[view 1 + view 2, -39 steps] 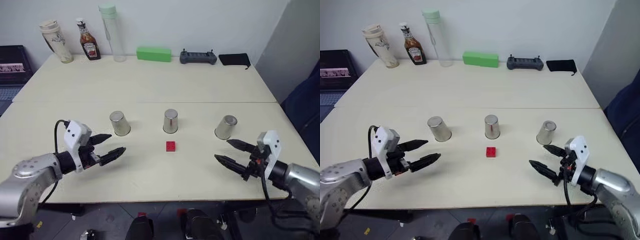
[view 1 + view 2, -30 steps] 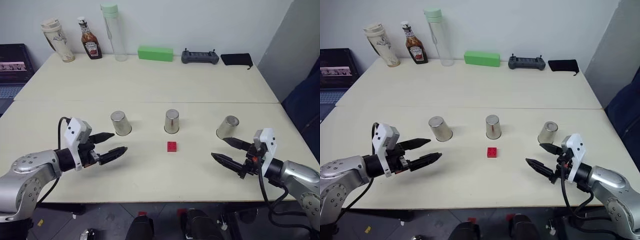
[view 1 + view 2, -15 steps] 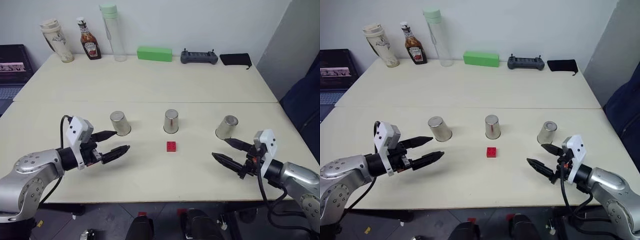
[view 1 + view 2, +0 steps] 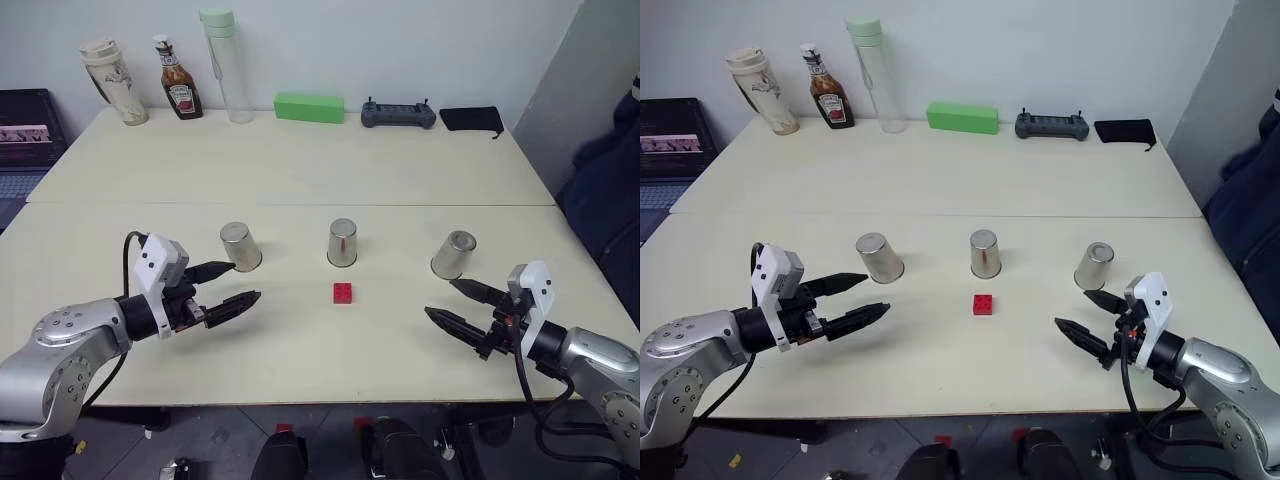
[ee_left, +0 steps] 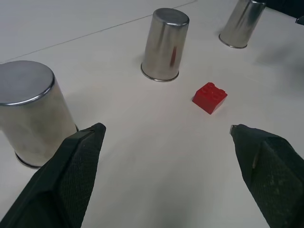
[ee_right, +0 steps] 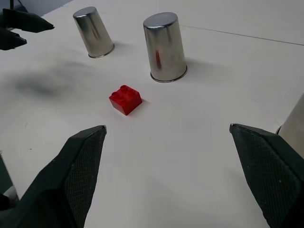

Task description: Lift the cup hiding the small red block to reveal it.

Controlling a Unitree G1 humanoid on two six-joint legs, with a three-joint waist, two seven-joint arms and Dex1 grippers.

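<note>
Little has changed from the earlier frames: both arms hover in place. The left gripper (image 4: 228, 285) and right gripper (image 4: 458, 305) hold their fingers apart, empty. The small red block (image 4: 343, 292) lies uncovered on the table (image 4: 300, 170), just in front of the middle cup (image 4: 342, 242). The ketchup bottle (image 4: 178, 80) label cannot be read.

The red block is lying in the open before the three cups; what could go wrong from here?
1. The small red block is uncovered already, so lifting any cup would probably reveal nothing.
2. The left pincer is open just beside the left cup; a careless move could tip it.
3. The right pincer is close to the right cup too.
</note>
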